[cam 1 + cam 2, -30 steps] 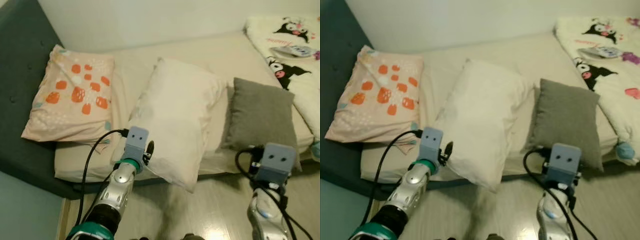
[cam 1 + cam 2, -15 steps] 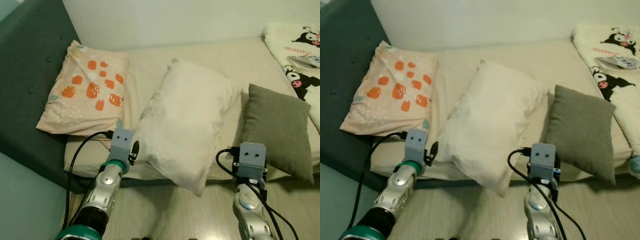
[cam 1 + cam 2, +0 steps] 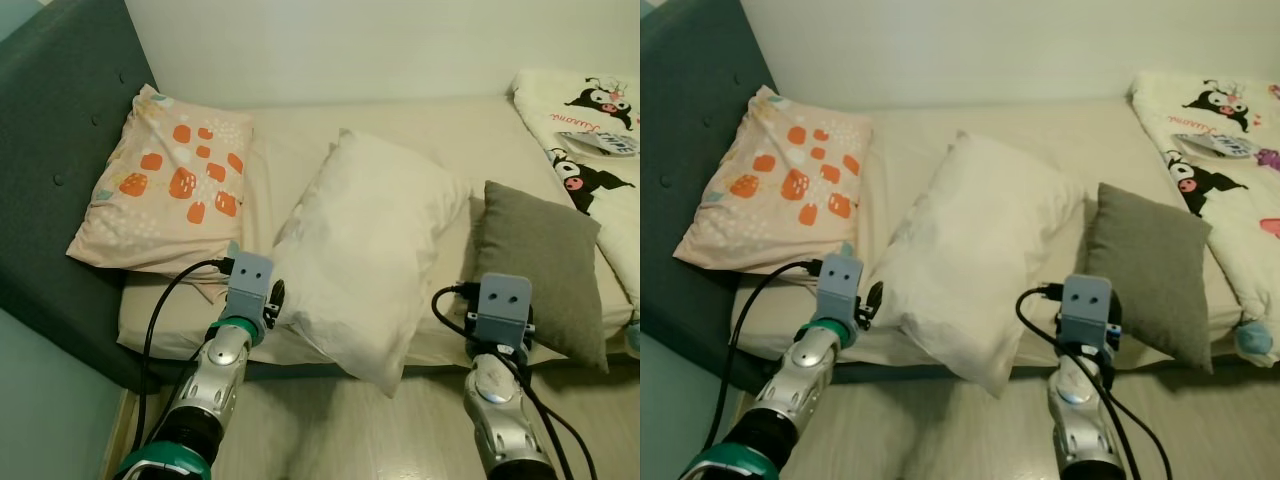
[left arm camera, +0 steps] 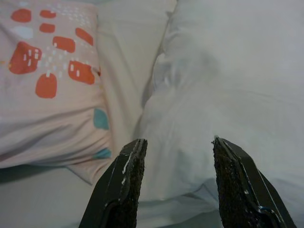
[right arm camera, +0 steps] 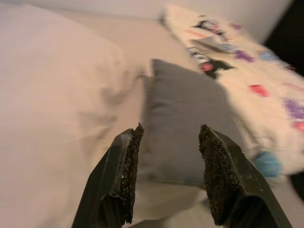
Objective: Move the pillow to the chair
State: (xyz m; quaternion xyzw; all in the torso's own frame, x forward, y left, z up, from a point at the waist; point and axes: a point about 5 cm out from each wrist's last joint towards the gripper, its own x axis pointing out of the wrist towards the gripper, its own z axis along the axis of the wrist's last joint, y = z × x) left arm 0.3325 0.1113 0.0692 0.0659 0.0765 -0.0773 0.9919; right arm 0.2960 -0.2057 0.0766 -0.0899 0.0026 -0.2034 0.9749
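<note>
Right now I see my left end effector (image 4: 175,183) spread wide at the white pillow (image 3: 365,250) on the bed (image 3: 440,125); my right end effector (image 5: 168,173) gapes too.

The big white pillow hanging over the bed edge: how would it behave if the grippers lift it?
The white pillow looks soft and wrinkled, so it would probably sag around whatever pinches it. It seems light for its bulk. One corner already droops past the mattress, so a tug from the open left gripper might slide it off.
</note>
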